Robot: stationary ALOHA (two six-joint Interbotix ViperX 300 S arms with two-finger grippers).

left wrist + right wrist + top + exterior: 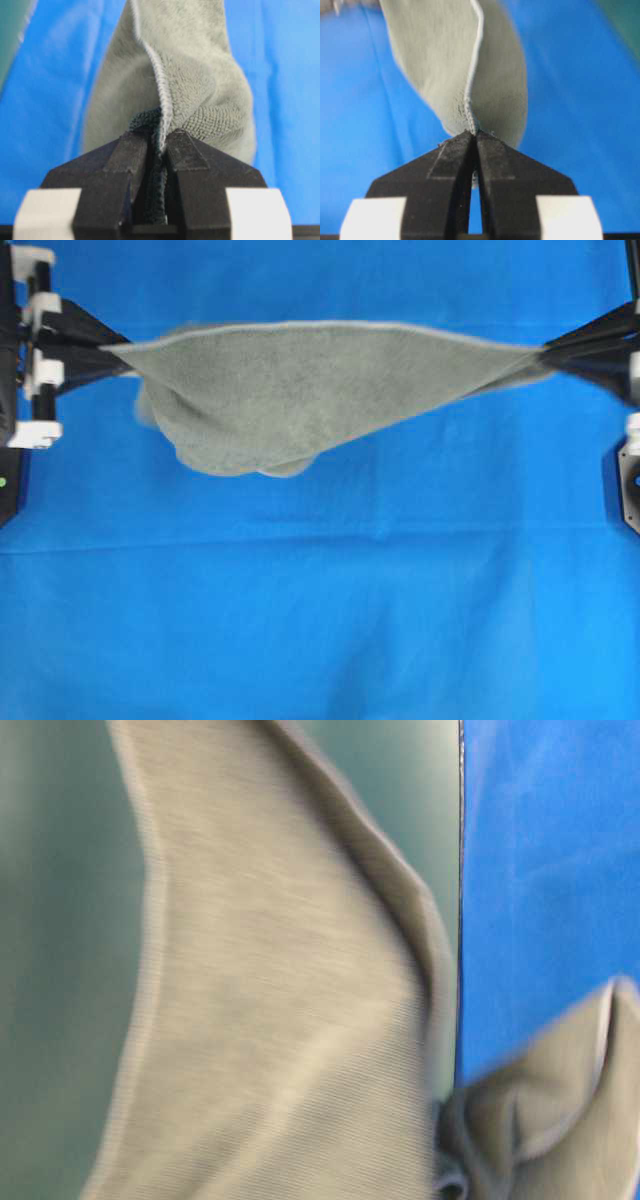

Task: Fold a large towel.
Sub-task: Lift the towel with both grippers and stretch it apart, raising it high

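The grey-green towel (300,390) hangs stretched between my two grippers above the blue cloth surface, its pale hem forming the taut top edge and its bulk sagging toward the lower left. My left gripper (118,352) is shut on one corner of the towel (165,90), with hem and cloth pinched between the jaws (159,137). My right gripper (543,355) is shut on the opposite corner (470,65), its tips (474,132) clamped on the hem. The towel (280,980) fills the blurred table-level view.
The bright blue cloth surface (320,600) covers the table under the towel. The left arm's black and white mount (30,350) stands at the left edge, the right arm's base (625,460) at the right edge.
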